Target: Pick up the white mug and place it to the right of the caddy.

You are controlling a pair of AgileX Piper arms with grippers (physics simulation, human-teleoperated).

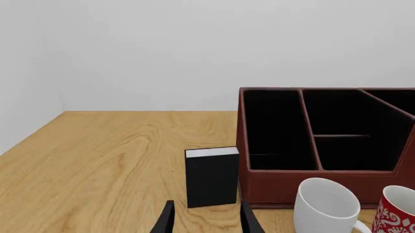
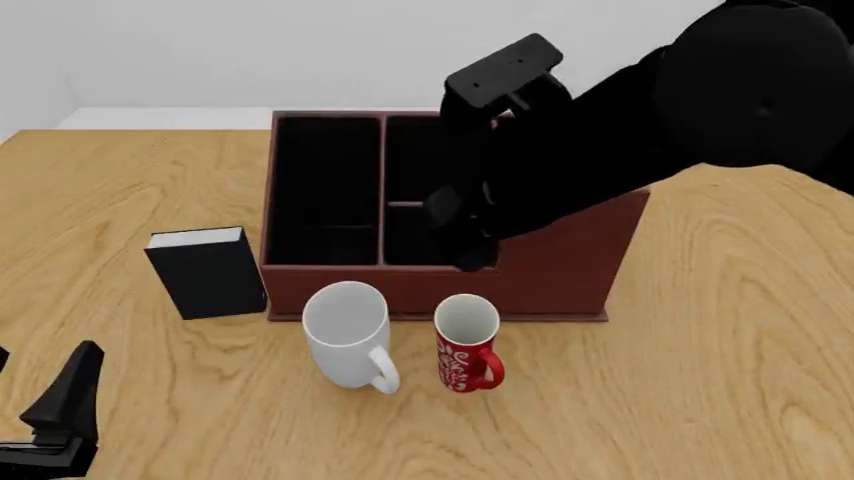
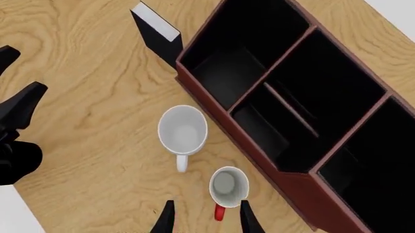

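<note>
white mug (image 2: 347, 332): standing upright on the table (image 2: 721, 330), just in front of the caddy (image 2: 561, 275), near its left-centre; apart from the front wall. Loop handle pointing toward the arms' side, slightly right. Empty inside.
red mug (image 2: 466, 342): sitting just to the right of the white one, close but not touching. Patterned, slightly smaller. Not the target.
black box (image 2: 207, 271): standing upright off the caddy's left front corner, clear of both mugs.
right gripper (image 3: 206, 218): hovering high over the caddy and looking down; fingers spread apart, holding nothing. In its wrist view the red mug is lying between the fingertips, the white mug off to one side.
left gripper (image 1: 206, 218): sitting low at the near-left of the table, fingers parted, empty, facing the black box.
task state: mug not yet grasped; the spot right of the caddy is reading as bare wood.
handling: likely rigid glazed ceramic, so slick and chip-prone, moderate weight; no give under the pads.
grasp: I'm favouring pinching the rim wall on the side away from the red mug, one finger inside, one outside. Handle looks too thin and curved for a stable hold.
risk: neighbour mug is crowding the right side.
</note>
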